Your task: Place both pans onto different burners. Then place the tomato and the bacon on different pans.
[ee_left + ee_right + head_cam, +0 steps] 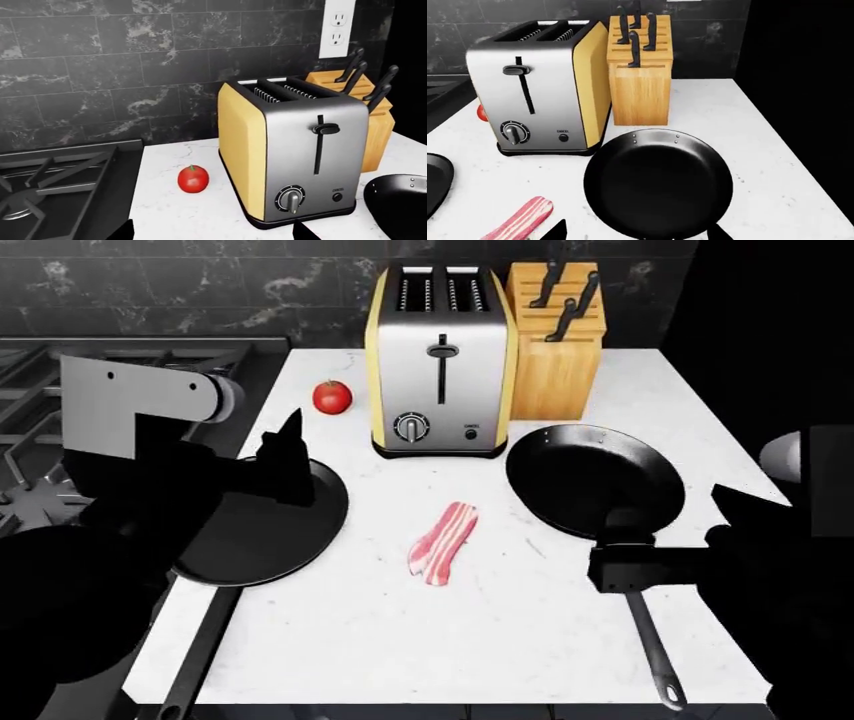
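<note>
The left hand (287, 455) hangs over the left part of the white table (534, 640), its dark fingers pointing toward the back wall, just above the far rim of the flat pan (260, 530). In the left wrist view only two fingertips (123, 231) show, set wide apart with nothing between them, so the hand is spread and holds nothing. The flat pan lies on the table at its left edge, just beside the range (40, 370), and nothing lies in it. Past the hand, the tomato (332, 397) stands on the table between the range and the toaster (441, 360), near the toaster's left side.

The right hand (641, 565) is well above the handle (654, 650) of the deeper pan (594, 480), close behind the pan's near rim. The right wrist view shows two fingertips (557, 231) apart on either side of the pan's near rim; they do not touch the handle, and nothing is seen clamped between them. The deeper pan sits on the right part of the table, in front of the knife block (555, 340), and it has nothing in it.

The bacon (443, 542) lies flat on the table between the two pans, touching neither. Both pans are on the table, not on a burner (20, 210).
</note>
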{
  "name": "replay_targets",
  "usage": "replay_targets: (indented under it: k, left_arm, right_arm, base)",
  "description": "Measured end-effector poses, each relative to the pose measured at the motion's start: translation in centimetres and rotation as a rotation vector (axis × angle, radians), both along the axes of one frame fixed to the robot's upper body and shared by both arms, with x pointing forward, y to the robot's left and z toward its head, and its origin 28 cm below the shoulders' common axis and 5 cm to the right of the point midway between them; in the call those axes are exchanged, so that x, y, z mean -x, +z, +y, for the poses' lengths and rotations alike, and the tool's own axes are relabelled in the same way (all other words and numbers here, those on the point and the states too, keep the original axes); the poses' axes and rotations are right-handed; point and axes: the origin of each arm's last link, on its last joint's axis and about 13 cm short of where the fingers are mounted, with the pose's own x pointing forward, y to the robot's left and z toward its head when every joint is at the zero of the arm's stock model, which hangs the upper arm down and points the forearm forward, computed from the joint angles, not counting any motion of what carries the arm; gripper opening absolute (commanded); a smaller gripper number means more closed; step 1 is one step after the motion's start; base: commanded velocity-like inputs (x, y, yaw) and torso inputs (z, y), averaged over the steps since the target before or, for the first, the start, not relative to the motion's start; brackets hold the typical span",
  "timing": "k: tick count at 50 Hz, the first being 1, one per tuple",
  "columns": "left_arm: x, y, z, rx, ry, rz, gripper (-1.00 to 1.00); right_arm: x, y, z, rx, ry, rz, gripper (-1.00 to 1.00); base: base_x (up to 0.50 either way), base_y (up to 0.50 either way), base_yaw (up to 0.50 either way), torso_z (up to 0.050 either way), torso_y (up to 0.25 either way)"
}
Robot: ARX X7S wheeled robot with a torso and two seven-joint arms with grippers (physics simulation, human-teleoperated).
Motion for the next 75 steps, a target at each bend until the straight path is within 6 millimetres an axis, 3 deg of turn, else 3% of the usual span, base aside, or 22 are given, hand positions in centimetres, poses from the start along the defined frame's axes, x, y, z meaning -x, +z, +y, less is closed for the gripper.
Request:
replay_targets:
  k: [18, 75]
  left_arm:
    - [-0.5, -0.5, 0.0, 0.007, -0.005, 0.006, 1.00]
    - [-1.5, -1.8, 0.3, 0.009, 0.010, 0.041, 1.00]
  right_arm:
    - [-0.5, -2.4, -0.2, -0.023, -0.055, 0.127, 1.00]
    - [-3.8, -6.8, 0.4, 0.103, -0.072, 0.197, 1.00]
  base:
    - [0.00, 0.00, 0.00, 0.000, 0.000]
    - [0.00, 0.00, 0.00, 0.000, 0.000]
